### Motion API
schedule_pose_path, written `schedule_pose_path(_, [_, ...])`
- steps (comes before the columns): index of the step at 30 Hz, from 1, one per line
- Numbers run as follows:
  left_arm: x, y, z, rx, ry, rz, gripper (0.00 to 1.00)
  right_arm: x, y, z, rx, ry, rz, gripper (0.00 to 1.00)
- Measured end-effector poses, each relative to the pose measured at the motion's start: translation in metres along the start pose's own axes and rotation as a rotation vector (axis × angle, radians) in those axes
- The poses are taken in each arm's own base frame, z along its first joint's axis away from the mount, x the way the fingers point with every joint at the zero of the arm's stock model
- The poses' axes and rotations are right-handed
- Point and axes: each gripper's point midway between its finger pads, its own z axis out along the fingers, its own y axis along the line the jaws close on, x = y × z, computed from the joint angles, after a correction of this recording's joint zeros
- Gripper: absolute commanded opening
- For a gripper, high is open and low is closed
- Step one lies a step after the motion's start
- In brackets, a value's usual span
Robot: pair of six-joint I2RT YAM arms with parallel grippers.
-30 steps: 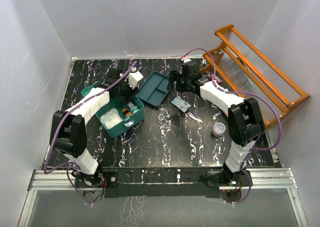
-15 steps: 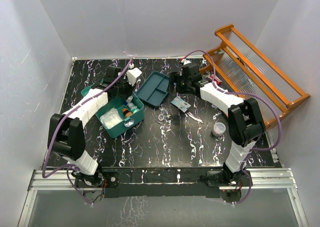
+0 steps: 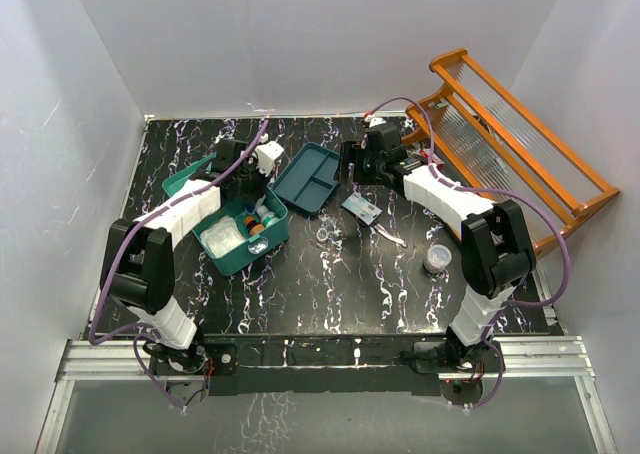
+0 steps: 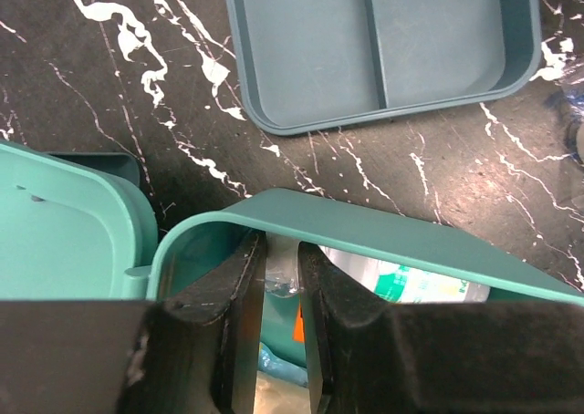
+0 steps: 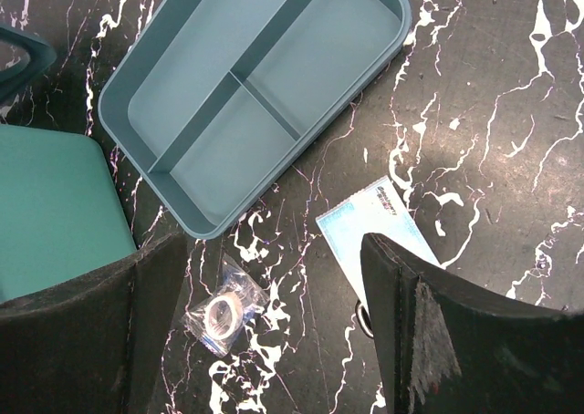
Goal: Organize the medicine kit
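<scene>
The table is a black slab veined with white like marble [image 3: 330,284], boxed in by plain white walls [image 3: 300,34]. An orange wooden rack with ribbed clear panels [image 3: 520,144] leans at the right wall, well beyond the right gripper [image 5: 269,250].

The teal-green rectangular plastic medicine kit [image 4: 411,241] stands open on the table's left half, directly under the left gripper [image 4: 278,245], with its hinged lid [image 3: 185,181] thrown back. That gripper's jaws dip into the kit's corner just below the rim. They are drawn almost together, pinching a crinkled clear plastic wrapper [image 4: 281,273]. A white bottle with a green label [image 4: 411,282] lies inside, beside the jaws.

Ahead of both pairs of jaws lies a flat dark-teal divided plastic tray [image 5: 246,95] on bare marble. The right gripper's jaws are spread wide above the table and hold nothing. Below the gap between them lies a small clear packet with a pale ring inside [image 5: 224,314]. A pale blue flat sachet [image 5: 374,222] lies near one jaw.
</scene>
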Motion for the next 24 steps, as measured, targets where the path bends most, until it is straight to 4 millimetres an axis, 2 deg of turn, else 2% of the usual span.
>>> schedule_pose_path(10, [-0.001, 0.02, 0.004, -0.106, -0.001, -0.001, 0.22, 0.0, 0.0, 0.0, 0.0, 0.0, 0.008, 0.74])
schedule_pose_path(18, [-0.003, 0.012, 0.008, -0.097, 0.003, 0.003, 0.25, 0.0, 0.0, 0.0, 0.001, 0.001, 0.009, 0.74])
schedule_pose_path(24, [-0.004, 0.005, 0.009, -0.068, -0.003, -0.011, 0.31, 0.0, 0.0, 0.0, 0.0, 0.0, 0.009, 0.74])
